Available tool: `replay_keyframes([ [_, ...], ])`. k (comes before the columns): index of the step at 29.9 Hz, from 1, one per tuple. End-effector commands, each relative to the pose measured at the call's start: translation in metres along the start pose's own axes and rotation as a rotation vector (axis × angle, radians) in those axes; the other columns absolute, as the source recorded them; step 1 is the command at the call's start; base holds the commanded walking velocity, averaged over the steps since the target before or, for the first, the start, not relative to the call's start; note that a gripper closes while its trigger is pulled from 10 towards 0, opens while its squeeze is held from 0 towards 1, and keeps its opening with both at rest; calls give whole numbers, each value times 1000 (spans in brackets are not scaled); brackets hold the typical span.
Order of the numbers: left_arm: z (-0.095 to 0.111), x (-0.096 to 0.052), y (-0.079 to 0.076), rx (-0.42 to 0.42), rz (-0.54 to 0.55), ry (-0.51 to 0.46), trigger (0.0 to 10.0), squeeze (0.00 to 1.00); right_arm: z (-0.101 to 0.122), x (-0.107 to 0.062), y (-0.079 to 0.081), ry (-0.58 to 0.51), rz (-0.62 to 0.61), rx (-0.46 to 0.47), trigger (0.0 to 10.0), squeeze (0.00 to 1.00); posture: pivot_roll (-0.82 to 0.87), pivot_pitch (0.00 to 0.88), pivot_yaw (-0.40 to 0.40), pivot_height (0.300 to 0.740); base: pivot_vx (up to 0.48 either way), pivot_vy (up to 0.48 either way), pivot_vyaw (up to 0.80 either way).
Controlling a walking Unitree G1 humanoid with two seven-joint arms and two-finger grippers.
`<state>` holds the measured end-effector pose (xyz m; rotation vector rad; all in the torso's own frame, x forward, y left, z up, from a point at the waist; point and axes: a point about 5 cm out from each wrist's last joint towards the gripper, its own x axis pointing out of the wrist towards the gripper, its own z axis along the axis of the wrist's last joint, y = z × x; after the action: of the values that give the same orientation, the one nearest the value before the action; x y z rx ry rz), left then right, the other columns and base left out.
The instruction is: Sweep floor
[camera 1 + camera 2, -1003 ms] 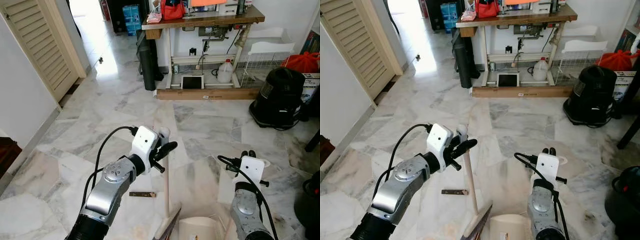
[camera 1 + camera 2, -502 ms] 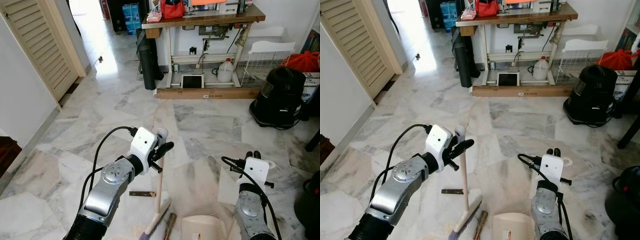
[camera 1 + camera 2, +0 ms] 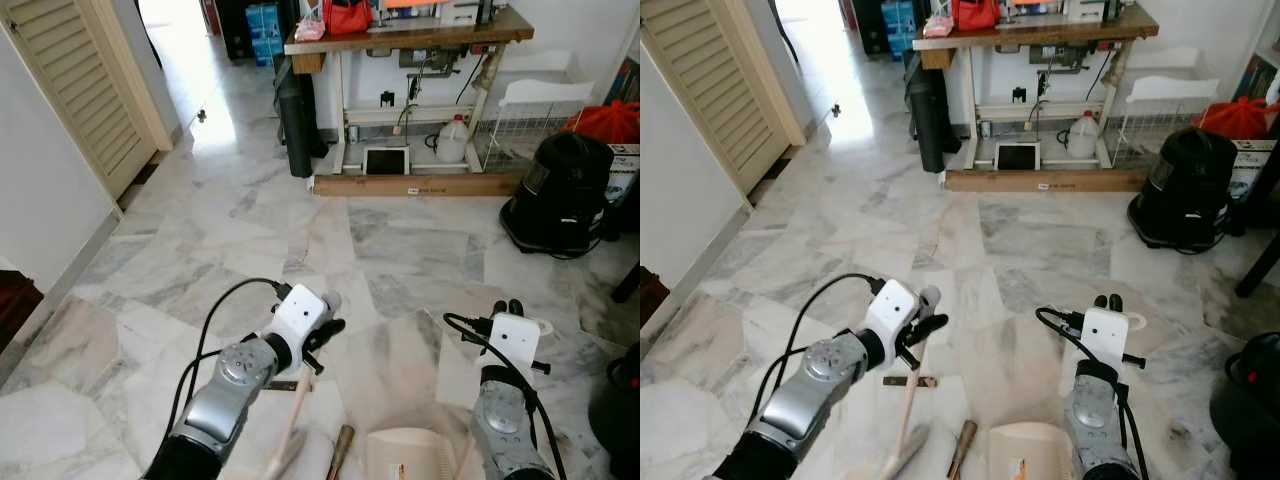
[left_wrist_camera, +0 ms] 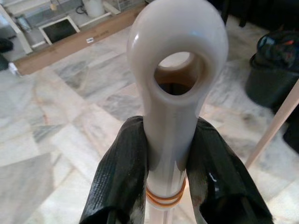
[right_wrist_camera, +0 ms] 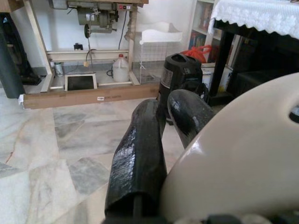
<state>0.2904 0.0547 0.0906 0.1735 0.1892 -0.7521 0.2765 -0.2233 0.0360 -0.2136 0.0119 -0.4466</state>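
Broom handle (image 4: 174, 93) in left end effector (image 4: 170, 186)

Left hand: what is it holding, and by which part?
The left hand grips the broom at the top of its handle, just below the hanging loop.

Left gripper (image 3: 927, 325) grips the broom handle (image 3: 908, 400); the right gripper (image 3: 1107, 302) holds a dustpan by its handle.

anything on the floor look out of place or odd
Two stray bits lie on the marble floor near the robot: a small flat brown piece by the broom handle held in the left hand, and a brown stick-like piece just left of the dustpan. Both look like debris to sweep.
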Motion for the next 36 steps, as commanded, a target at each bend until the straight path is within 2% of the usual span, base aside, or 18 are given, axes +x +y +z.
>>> replay_keyframes([
  [1, 11, 6, 0, 1, 15, -44, 10000, 0, 2, 0, -1, -9, 12, -15, 10000, 0, -45, 6, 65, 740, 0, 0, 0],
  [3, 12, 8, -2, -2, 8, -49, 10000, 0, 1, 0, -1, -9, 12, -18, 10000, 0, -49, 9, 63, 740, 0, 0, 0],
  [5, 16, 14, -14, -22, -18, -73, 10000, 0, 1, -1, -4, -16, 12, -27, 10000, 0, -63, 19, 58, 740, 0, 0, 0],
  [10, 16, 17, -28, -39, -59, -78, 10000, 0, -3, -7, -7, -6, 20, -34, 10000, 0, -59, 45, 54, 740, 0, 0, 0],
  [17, 14, 15, -33, -45, -102, -54, 10000, 0, -5, -12, -4, 2, 36, -41, 10000, 0, -47, 63, 57, 740, 0, 0, 0],
  [22, 11, 15, -30, -70, -96, -27, 10000, 0, -4, -11, 0, 6, 44, -40, 10000, 0, -41, 66, 58, 740, 0, 0, 0],
  [24, 12, 17, -30, -113, -98, -16, 10000, 0, -2, -10, 2, 3, 48, -37, 10000, 0, -31, 66, 60, 740, 0, 0, 0],
  [28, 12, 18, -30, -146, -93, -13, 10000, 0, -1, -9, 3, 3, 49, -35, 10000, 0, -30, 63, 60, 740, 0, 0, 0],
  [33, 20, 23, -34, -266, -93, -46, 10000, 0, 0, -9, 4, 1, 50, -31, 10000, 0, -33, 67, 57, 740, 0, 0, 0],
  [36, 22, 24, -36, -290, -91, -58, 10000, 0, -1, -10, 4, 3, 49, -29, 10000, 0, -34, 67, 57, 740, 0, 0, 0],
])
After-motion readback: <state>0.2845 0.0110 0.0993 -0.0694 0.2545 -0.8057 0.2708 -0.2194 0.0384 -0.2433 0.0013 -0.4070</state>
